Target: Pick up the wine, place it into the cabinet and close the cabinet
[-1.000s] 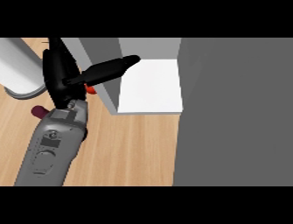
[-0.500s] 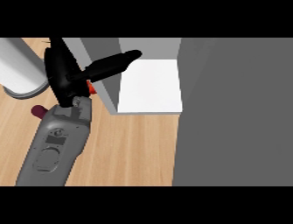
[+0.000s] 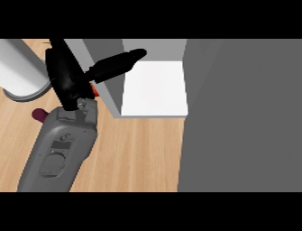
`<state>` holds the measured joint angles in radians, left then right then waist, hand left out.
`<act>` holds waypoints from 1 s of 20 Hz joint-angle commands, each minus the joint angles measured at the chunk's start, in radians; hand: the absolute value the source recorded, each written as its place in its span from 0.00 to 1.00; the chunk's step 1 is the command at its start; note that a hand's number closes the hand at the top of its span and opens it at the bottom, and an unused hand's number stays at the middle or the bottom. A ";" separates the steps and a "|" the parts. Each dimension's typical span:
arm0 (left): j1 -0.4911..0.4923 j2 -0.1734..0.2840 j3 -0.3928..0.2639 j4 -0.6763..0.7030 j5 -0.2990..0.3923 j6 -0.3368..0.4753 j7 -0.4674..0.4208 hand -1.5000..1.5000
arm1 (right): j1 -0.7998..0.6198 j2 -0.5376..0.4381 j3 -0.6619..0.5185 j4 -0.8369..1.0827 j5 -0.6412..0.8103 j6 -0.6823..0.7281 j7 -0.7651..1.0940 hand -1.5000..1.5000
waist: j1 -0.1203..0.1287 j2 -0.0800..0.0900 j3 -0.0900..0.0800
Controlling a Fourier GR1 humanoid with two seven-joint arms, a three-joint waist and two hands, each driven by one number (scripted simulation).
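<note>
1. Only one hand (image 3: 66, 79) is seen in the head view, on a grey forearm (image 3: 60, 151) that enters from the lower edge at about 7 o'clock; which of the robot's hands it is cannot be told for certain, though it is taken here as the left hand.
2. Its fingers (image 3: 58, 61) are stretched towards 12 o'clock and its thumb (image 3: 116, 63) is spread out towards 2 o'clock, so the hand is shown apart rather than curled together.
3. A dark red part of the wine bottle (image 3: 39, 114) is seen just beside the wrist, at its 9 o'clock side, low against the wooden counter (image 3: 140, 153).
4. A small red patch (image 3: 95, 91) is visible at the base of the thumb; whether it belongs to the wine cannot be told.
5. Whether the bottle is touched by the hand cannot be told, as most of it is hidden under the forearm.
6. The cabinet's white shelf (image 3: 154, 88) is seen at 3 o'clock from the hand, with a grey cabinet wall (image 3: 253, 113) filling the right side.
7. A white cylinder (image 3: 10, 67) stands on the counter at 9 o'clock from the hand.
</note>
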<state>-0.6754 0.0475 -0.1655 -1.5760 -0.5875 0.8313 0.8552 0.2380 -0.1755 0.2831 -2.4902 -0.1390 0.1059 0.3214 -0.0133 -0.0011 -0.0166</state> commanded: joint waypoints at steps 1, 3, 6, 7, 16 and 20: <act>-0.074 -0.045 -0.060 -0.078 -0.048 -0.019 0.046 0.00 | 0.050 -0.021 -0.002 -0.194 -0.047 -0.015 0.094 0.00 | -0.004 -0.011 0.017; -0.093 -0.045 -0.069 -0.069 -0.082 -0.007 0.089 0.00 | 0.057 -0.027 -0.050 -0.186 -0.094 -0.008 0.076 0.00 | -0.010 -0.010 0.018; -0.040 -0.039 -0.045 -0.148 -0.105 -0.051 0.108 0.00 | 0.067 -0.006 0.007 -0.206 -0.035 -0.028 0.085 0.00 | 0.004 -0.009 0.017; -0.074 -0.043 -0.024 -0.119 -0.138 -0.056 0.140 0.00 | 0.070 -0.006 -0.008 -0.227 -0.076 -0.030 0.098 0.00 | 0.001 -0.008 0.017; 0.011 -0.012 -0.006 -0.234 -0.223 -0.128 0.187 0.00 | 0.030 -0.037 -0.053 -0.265 -0.088 -0.034 0.168 0.00 | 0.007 -0.005 0.017; 0.086 -0.002 -0.024 -0.309 -0.242 -0.156 0.198 0.00 | 0.017 -0.009 0.011 -0.297 -0.045 -0.083 0.224 0.00 | 0.009 -0.006 0.015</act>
<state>-0.6480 0.0511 -0.1699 -1.8353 -0.7981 0.6944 1.0301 0.2272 -0.1786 0.2818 -2.5215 -0.1227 0.0658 0.3929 -0.0060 -0.0081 -0.0008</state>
